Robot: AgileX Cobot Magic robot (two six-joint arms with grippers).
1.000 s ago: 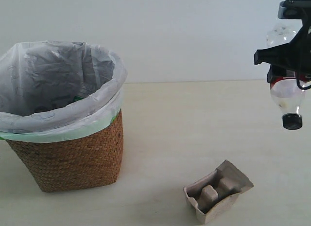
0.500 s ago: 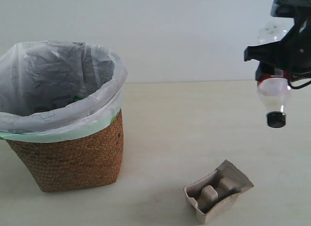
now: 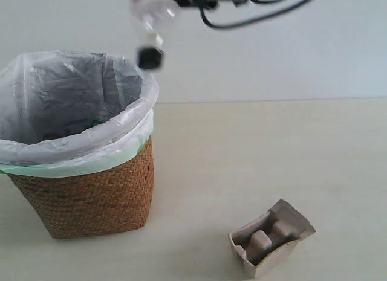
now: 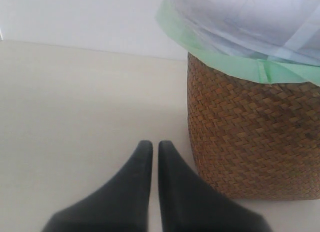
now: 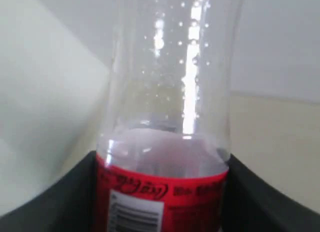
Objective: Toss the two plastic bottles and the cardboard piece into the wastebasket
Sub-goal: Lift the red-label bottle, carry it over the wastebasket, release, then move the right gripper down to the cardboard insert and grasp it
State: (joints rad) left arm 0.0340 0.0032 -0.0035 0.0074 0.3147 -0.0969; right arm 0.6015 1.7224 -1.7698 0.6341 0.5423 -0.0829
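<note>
A clear plastic bottle (image 3: 148,18) with a red label hangs cap down, its black cap (image 3: 149,57) just above the right rim of the wastebasket (image 3: 84,196). My right gripper (image 5: 162,192) is shut on the bottle's (image 5: 165,142) red label, with a black finger (image 5: 60,202) on either side. In the exterior view only a sliver of that gripper and its cables show at the top edge. The cardboard piece (image 3: 272,237) lies on the table at the front right. My left gripper (image 4: 151,144) is shut and empty, low beside the wastebasket (image 4: 250,137). The other bottle is hidden.
A translucent white bag (image 3: 72,100) with a green edge lines the basket and folds over its rim. A small green patch (image 3: 95,121) shows inside it; what it is I cannot tell. The pale table (image 3: 254,154) stretches between the basket and the cardboard.
My right gripper has carried the red-label bottle from the far right, up and to the left, to above the basket's rim. The cardboard and basket have not moved.
</note>
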